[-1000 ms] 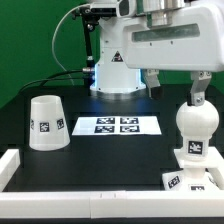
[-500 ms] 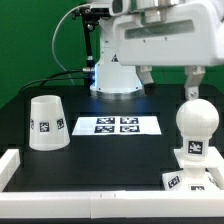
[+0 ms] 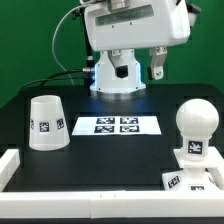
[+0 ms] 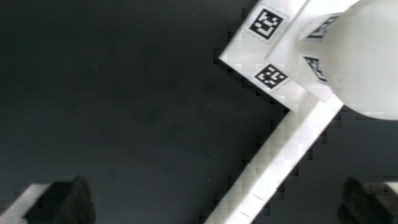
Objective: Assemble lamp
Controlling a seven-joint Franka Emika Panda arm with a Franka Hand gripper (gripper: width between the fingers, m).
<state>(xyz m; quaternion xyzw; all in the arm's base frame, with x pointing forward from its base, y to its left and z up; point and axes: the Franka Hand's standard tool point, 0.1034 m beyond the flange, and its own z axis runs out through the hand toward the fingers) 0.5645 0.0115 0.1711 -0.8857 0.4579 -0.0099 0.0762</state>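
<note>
Look first at the bulb (image 3: 196, 117): it sits on top of the base (image 3: 191, 160), which stands at the table's edge on the exterior view's right, close to the near corner. Your gripper (image 3: 157, 68) is well clear of it — raised above the table and off to the bulb's left, toward the near edge, with nothing between its fingers. The wrist view shows the two fingertips (image 4: 64, 198) spread wide at opposite sides of the frame, dark table (image 4: 125, 100) between them, so the jaws stand open and hold nothing.

The same wrist view catches the bulb (image 4: 365, 75) as a smooth white curve at one corner, with the tagged base (image 4: 270, 50) beside it and a white rail (image 4: 285, 160) running diagonally past (the raised border of the table, as far as you can tell). Neither finger touches any of these.

The shade (image 3: 46, 122) stands wide end down near the table's edge on the exterior view's left, one tag facing the camera — well apart from both the gripper and the base. Between the shade and the base, flat on the table's middle, lies the marker board (image 3: 118, 125).

The arm (image 3: 130, 25) hangs over the near part of the table.
</note>
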